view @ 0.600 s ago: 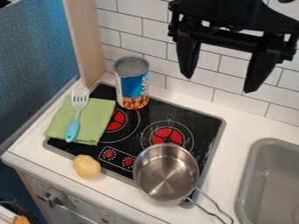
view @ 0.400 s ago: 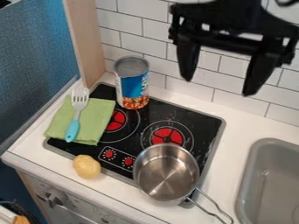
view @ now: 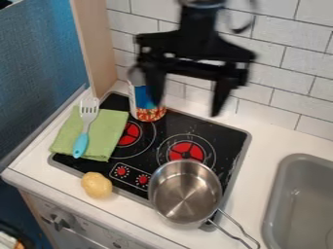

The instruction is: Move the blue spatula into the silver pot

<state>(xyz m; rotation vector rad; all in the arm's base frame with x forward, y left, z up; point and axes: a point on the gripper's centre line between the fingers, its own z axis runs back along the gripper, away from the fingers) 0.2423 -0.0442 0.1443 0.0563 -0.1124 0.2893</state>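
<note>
As you inspect the scene, you will find the claw (view: 187, 107) released, its two tapered black fingers spread apart above the far part of the cooktop (view: 170, 127). Below and to the left of the claw in your view lies the spatula (view: 81, 144), its rounded blue handle pointing toward you and its pale, slotted head lying farther back. It rests on a folded green cloth (view: 107, 130) with a soft, matte surface. Partly hidden behind the claw's left-hand finger, you will note an upright cylindrical can (view: 149, 113) with a printed label. Below the claw, nearer to you, sits the silver pot (view: 185, 194), round, of smooth, reflective metal, with a looped wire handle; its hollow faces up at you. Left of that, you have a lumpy yellow potato (view: 97, 185) on the pale, smooth worktop (view: 263, 133). To the claw's lower right is a grey sink (view: 286, 163) with rounded corners. Behind the claw, you see glossy white rectangular tiles (view: 286, 31).
</note>
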